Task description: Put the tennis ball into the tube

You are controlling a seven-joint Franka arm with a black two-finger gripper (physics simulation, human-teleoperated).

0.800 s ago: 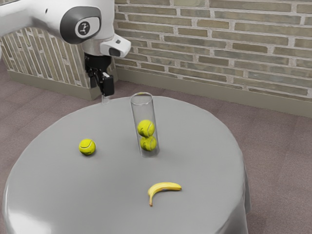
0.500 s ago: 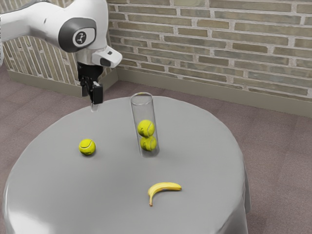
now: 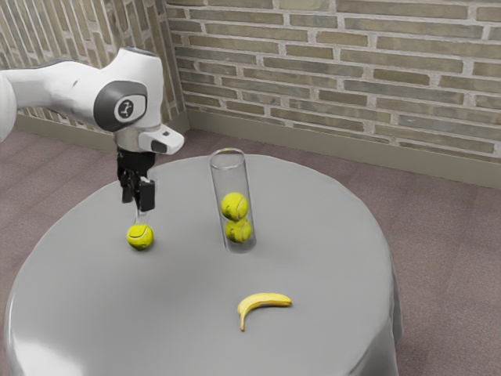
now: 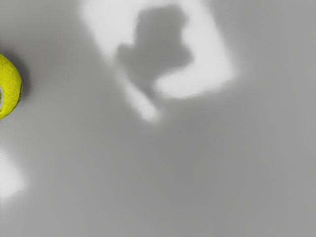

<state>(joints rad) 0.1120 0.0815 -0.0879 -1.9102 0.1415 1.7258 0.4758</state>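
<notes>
Black and pointing down, the gripper (image 3: 137, 205) hangs above the loose tennis ball (image 3: 140, 236) in the exterior view. Its two fingers stand apart with nothing visible between them. The yellow ball rests on the table, and part of the same ball (image 4: 8, 88) shows at one edge of the wrist view, off to the side of my hand. A clear tube (image 3: 228, 178) stands near the exterior view's middle with its round mouth up. Inside it are two tennis balls, a lower one (image 3: 238, 231) and an upper one (image 3: 234, 207) on top.
The round table (image 3: 172, 313) has a grey cover. A banana (image 3: 264, 300) lies on it, nearer the exterior camera than the tube. A brick wall (image 3: 337, 78) rises behind, beyond the floor.
My hand has moved down and toward the exterior view's left, from beyond the table's far edge to above the loose ball. The balls, tube and banana have stayed put.
</notes>
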